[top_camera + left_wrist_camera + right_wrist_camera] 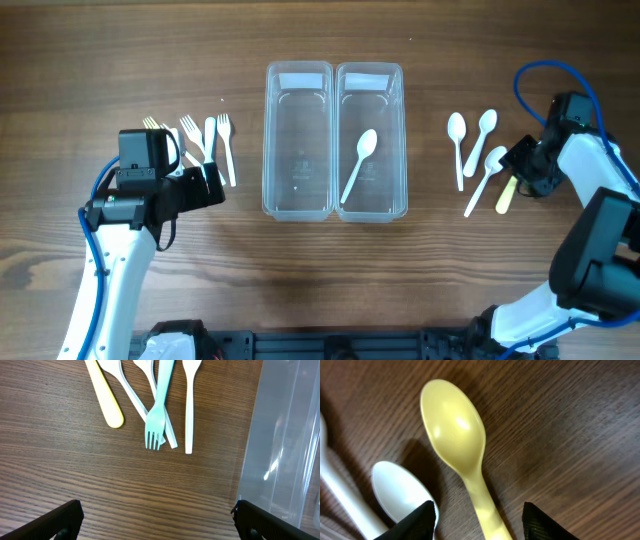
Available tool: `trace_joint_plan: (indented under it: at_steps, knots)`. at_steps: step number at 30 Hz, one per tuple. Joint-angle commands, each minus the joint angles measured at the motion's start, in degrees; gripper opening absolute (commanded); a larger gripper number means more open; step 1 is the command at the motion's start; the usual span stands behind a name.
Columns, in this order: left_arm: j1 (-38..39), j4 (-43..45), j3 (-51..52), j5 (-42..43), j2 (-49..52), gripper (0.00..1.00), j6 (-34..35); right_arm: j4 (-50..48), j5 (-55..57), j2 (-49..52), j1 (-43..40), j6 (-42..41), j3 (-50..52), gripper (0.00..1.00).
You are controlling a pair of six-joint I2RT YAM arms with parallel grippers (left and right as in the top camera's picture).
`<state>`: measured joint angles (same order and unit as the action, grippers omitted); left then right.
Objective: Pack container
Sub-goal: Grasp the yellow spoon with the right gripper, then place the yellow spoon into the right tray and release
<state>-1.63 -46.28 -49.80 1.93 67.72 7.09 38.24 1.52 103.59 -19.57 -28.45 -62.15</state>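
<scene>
Two clear plastic containers stand side by side mid-table. The left container (pixel 298 140) is empty; its wall shows in the left wrist view (pixel 285 445). The right container (pixel 385 190) holds one white spoon (pixel 358 165). My left gripper (pixel 205 187) (pixel 157 521) is open and empty over bare wood, just short of several plastic forks (pixel 205 138), among them a pale blue fork (pixel 157 412). My right gripper (pixel 522 168) (pixel 480 522) is open, its fingers on either side of the handle of a yellow spoon (pixel 506 194) (pixel 457 430) that lies on the table.
Three white spoons (pixel 470 145) lie left of the yellow spoon; one bowl (pixel 400 492) sits beside my right gripper's left finger. A yellow handle (pixel 106 400) and a white fork (pixel 188 410) lie among the forks. The wooden table (pixel 320 280) extends toward the front.
</scene>
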Motion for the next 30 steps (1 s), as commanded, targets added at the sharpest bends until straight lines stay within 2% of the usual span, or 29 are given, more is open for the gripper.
trace_joint_plan:
  at_steps: [1,3,7,11,12,15,21,24,27,30]
  knots:
    - [-0.2,0.1,-1.3,-0.3,0.2,1.0,-0.9,-0.7,0.6,3.0,0.0,-0.2,0.7,0.49]
    - [-0.2,0.1,-1.3,-0.3,0.2,1.0,-0.9,-1.2,0.6,4.0,0.0,-0.2,0.7,0.46]
    - [-0.2,0.2,-1.3,-0.3,0.2,1.0,-0.9,-1.2,1.4,5.6,0.0,-0.2,0.7,0.31]
    - [-0.2,0.2,-1.3,-0.3,0.2,1.0,-0.9,0.0,1.0,5.0,0.0,-0.2,0.7,0.07]
    - [-0.2,0.2,-1.3,-0.3,0.2,1.0,-0.9,0.2,1.0,4.2,0.0,-0.2,0.6,0.04]
    - [-0.2,0.1,-1.3,-0.3,0.2,1.0,-0.9,1.0,-0.5,-0.3,0.0,-0.2,0.2,0.04]
    - [-0.2,0.1,-1.3,-0.3,0.2,1.0,-0.9,1.6,-12.2,-23.5,2.3,-0.3,-1.0,0.04]
    - [-0.2,0.1,-1.3,-0.3,0.2,1.0,-0.9,1.3,-16.9,-34.7,8.0,-0.3,-1.0,0.04]
    - [-0.2,0.2,-1.3,-0.3,0.2,1.0,-0.9,2.0,-17.0,-37.7,15.1,-0.2,-1.0,0.04]
    - [-0.2,0.2,-1.3,-0.3,0.2,1.0,-0.9,1.5,-16.6,-35.0,25.6,-0.8,-0.8,0.04]
